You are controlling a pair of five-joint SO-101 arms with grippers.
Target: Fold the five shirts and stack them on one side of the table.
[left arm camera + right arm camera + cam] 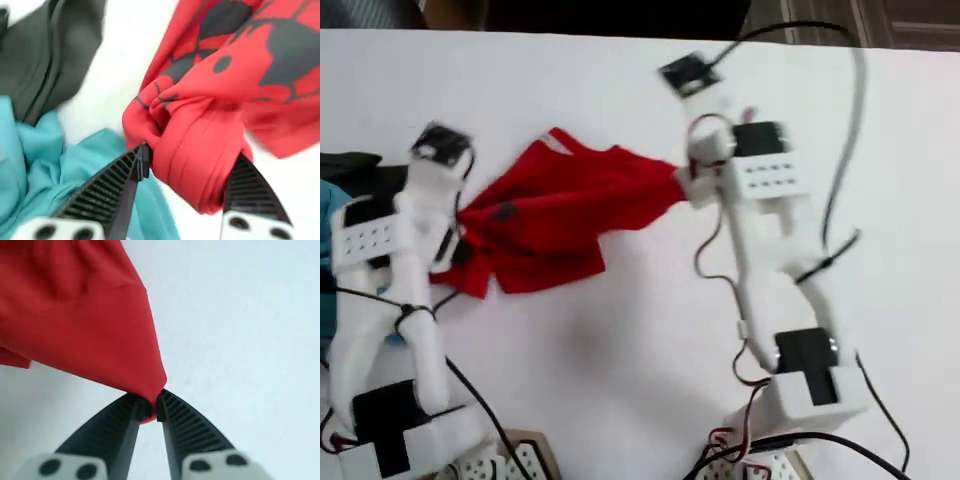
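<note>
At the far left edge of the white table [620, 340], a dark shirt [345, 165] and a teal shirt [328, 205] are seen lying crumpled, the dark one farther from the arm bases and the teal one nearer. In the left wrist view the two are shown touching each other, with the teal cloth lying just beside the left arm's near finger.

Just to the right of them, the left gripper [192, 155] is found at the left end of the red shirt [560, 210]. Its jaws are held partly apart, wedged around a thick, rolled bunch of red cloth that fills the gap between the ribbed fingers. A dark print is visible on the shirt beyond the bunch.

The red shirt is stretched across the middle of the table between the two arms. It is broad and rumpled at the left and drawn to a narrow point at the right. Whether its lower edge rests on the table cannot be told.

At that right-hand point, the right gripper [150, 407] is clamped on a small tip of the fabric. Its jaws are drawn almost together, with only the thin pinch of cloth between them. Bare white table is seen beneath and beyond it.
</note>
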